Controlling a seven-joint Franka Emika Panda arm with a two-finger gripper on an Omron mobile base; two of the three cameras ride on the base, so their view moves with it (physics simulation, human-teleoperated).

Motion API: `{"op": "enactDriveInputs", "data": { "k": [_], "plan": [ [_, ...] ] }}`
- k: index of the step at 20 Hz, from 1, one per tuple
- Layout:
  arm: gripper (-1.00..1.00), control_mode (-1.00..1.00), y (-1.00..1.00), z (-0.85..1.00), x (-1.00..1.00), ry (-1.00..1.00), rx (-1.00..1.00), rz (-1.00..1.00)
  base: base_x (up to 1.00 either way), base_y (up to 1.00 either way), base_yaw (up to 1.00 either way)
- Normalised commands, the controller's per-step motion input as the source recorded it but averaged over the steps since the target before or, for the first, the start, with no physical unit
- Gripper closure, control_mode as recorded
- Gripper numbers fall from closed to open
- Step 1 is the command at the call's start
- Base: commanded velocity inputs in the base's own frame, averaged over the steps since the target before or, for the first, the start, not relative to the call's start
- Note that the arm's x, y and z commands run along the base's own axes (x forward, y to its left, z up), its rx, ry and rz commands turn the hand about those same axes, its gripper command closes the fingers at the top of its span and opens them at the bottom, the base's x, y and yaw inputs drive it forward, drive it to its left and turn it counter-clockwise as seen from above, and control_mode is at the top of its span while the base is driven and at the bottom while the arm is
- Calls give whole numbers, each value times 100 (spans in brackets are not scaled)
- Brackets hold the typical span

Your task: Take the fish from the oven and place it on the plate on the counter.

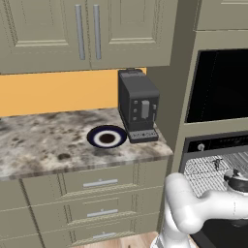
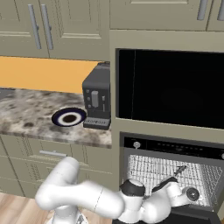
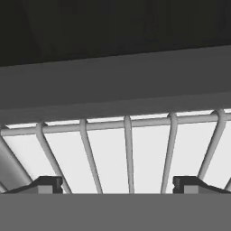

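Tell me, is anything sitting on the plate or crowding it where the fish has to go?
Nothing lies on the plate. The coffee machine stands close beside it on the counter, on the oven side, so the approach from there is tight.

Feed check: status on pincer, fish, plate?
Pincer open, close over oven rack. Fish on rack. Plate bare on counter, beside coffee machine.
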Motion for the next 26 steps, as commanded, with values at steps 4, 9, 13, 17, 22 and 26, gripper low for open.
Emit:
{"op": "enactDriveInputs", "data": {
  "k": [4,9,13,17,22,26],
  "plan": [
    [-100,-100,10,-100,-100,1,1,13,0,0,0],
    [-100,-100,9,-100,-100,4,0,14,0,0,0],
    [-100,-100,14,-100,-100,6,0,13,0,0,0],
    [-100,-100,17,-100,-100,4,0,13,0,0,0],
    [-100,-100,15,-100,-100,0,2,11,0,0,0],
    [-100,-100,12,-100,-100,0,5,8,0,0,0]
  ]
}}
